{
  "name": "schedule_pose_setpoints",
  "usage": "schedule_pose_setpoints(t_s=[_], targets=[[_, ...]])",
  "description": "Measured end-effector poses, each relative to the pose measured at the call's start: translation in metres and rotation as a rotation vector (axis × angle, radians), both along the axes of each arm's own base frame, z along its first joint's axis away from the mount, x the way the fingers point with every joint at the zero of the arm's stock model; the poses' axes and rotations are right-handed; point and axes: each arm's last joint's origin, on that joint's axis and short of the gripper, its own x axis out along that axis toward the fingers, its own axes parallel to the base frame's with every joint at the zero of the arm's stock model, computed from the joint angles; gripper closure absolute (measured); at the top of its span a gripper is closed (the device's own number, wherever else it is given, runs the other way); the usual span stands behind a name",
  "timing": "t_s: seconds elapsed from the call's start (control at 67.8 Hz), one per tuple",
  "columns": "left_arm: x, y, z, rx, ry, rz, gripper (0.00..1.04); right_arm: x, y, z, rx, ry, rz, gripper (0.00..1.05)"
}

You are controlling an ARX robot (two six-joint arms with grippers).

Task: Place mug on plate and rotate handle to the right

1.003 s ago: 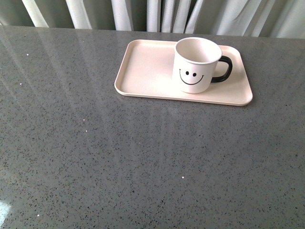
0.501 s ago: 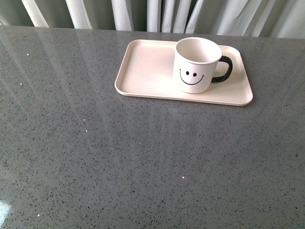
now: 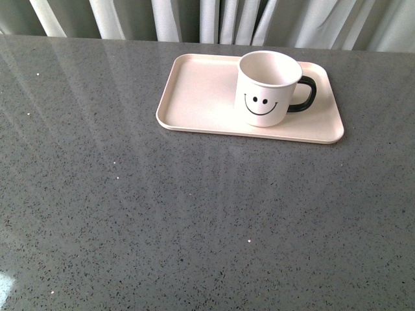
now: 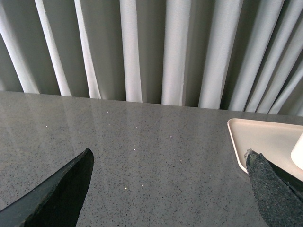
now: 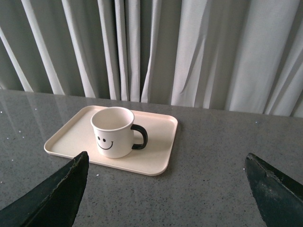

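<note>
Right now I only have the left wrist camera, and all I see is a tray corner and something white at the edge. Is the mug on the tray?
Observer: Yes. The mug stands upright on the plate, toward its right half in the front view.
Operator: Which way is the handle pointing?
Observer: The handle points to the right, with the smiley face toward the robot.
Operator: Is the right gripper anywhere near it?
Observer: No. The right gripper is open and back from the plate, with bare table between them; neither arm shows in the front view.
Operator: And the left one?
Observer: The left gripper is open too, holding nothing.
</note>
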Motion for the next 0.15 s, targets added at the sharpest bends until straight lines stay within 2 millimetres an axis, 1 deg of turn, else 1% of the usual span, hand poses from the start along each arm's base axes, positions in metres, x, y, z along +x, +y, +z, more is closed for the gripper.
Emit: schedule_pose_setpoints(t_s=[0.147], targets=[[0.0,0.0,0.0,0.0,0.0,0.0,0.09,0.0,0.0,0.0,0.0,0.0,0.0,0.09]])
